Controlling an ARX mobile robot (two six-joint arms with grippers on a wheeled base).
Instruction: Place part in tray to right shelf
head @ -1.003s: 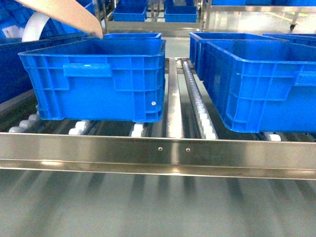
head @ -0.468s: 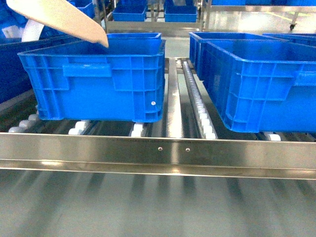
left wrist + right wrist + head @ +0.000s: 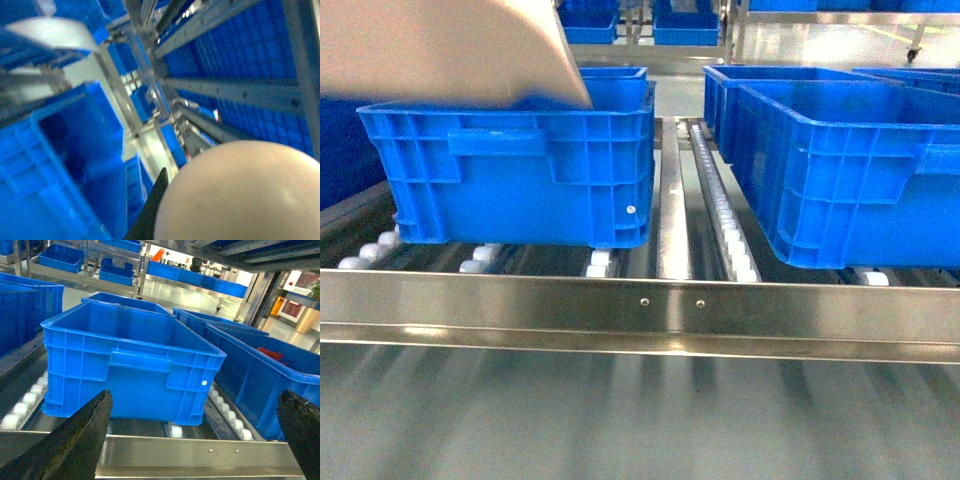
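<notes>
Head view, far left: tray (image 3: 440, 50) fills the top-left corner, cream underside toward the camera, tilted, its lower edge over the back-left rim of the left crate (image 3: 520, 170). Blurred. Left wrist view shows the same tray (image 3: 240, 192) as a rounded beige mass bottom right, with a dark finger (image 3: 152, 210) just beside it; only one finger shows, but the left gripper is clenched on the tray. Behind it, tilted view of blue crates and steel rack posts, smeared.

Part: not visible in any view; can't tell if it sits in the tray or the crate.

Centre: left crate sits on the white rollers (image 3: 600, 262) of the shelf (image 3: 670, 305), behind the flat steel front rail. A steel divider track runs between it and the right crate (image 3: 840, 170), which stands well apart on the right with another crate just behind it.

Right wrist view: right gripper (image 3: 197, 432) with jaws spread wide, nothing between them, dark fingers (image 3: 75, 440) at both lower corners, in front of the rail and facing the left crate (image 3: 130, 365). Red item (image 3: 272, 352) lies in the right-hand crate.
</notes>
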